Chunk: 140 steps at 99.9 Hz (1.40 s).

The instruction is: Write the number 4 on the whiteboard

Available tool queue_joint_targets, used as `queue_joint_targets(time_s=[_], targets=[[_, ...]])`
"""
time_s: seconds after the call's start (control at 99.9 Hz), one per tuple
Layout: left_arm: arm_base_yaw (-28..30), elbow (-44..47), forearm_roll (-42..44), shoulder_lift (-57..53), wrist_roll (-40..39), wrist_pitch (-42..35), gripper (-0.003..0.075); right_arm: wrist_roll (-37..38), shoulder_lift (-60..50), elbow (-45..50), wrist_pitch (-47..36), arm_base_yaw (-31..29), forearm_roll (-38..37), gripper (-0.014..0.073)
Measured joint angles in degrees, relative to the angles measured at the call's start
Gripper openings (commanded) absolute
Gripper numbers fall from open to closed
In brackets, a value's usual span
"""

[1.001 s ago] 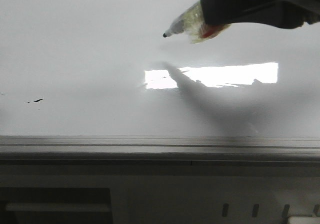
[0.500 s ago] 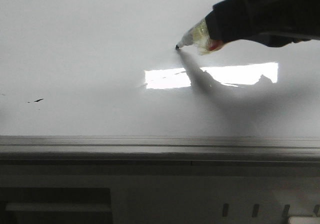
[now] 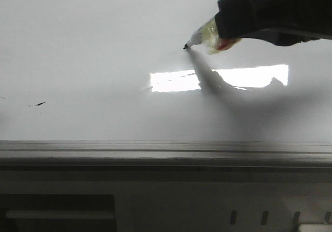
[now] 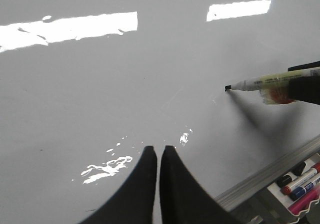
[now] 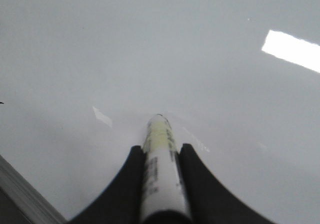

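Note:
The whiteboard [image 3: 93, 50] is a glossy white surface with a bright rectangular reflection. No number 4 is in view on it. My right gripper [image 3: 223, 29] comes in from the upper right and is shut on a white marker [image 3: 205, 35] wrapped in yellowish tape. The marker's black tip [image 3: 185, 46] meets its own shadow on the board. In the right wrist view the right gripper [image 5: 161, 149] clamps the marker [image 5: 160, 159] between both fingers. My left gripper [image 4: 159, 150] hovers over bare board, shut and holding nothing. The marker [image 4: 260, 82] lies to its side.
A tiny black smudge [image 3: 39, 104] marks the board at the left. A grey metal rail [image 3: 155, 151] runs along the board's near edge. A tray of spare markers [image 4: 300, 181] sits beyond the rail in the left wrist view.
The right gripper has carried the marker down and to the right. Its tip has gone from above the board to meeting its shadow, and has barely moved in the last half second.

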Motion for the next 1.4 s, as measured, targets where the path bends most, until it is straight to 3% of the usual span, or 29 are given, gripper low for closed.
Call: queue_joint_targets(time_s=[0.32,0.671,1.001,1.401], targets=[[0.0,0.0,0.0,0.0,0.0,0.0,-0.0020,0.0,3.8,-0.4,8.4,0.3,-0.2,-0.0064],[0.0,0.0,0.0,0.0,0.0,0.0,-0.0020,-0.1,4.0,-0.6,8.2,0.5,1.4,-0.0064],[0.0,0.0,0.0,0.0,0.0,0.0,-0.0020,-14.4,4.0,-1.4,6.1,1.2,15.4,-0.0064],[0.0,0.0,0.0,0.0,0.0,0.0,-0.0020,-20.4,-3.0,-1.3,-4.1,1.3,24.5,-0.0064]])
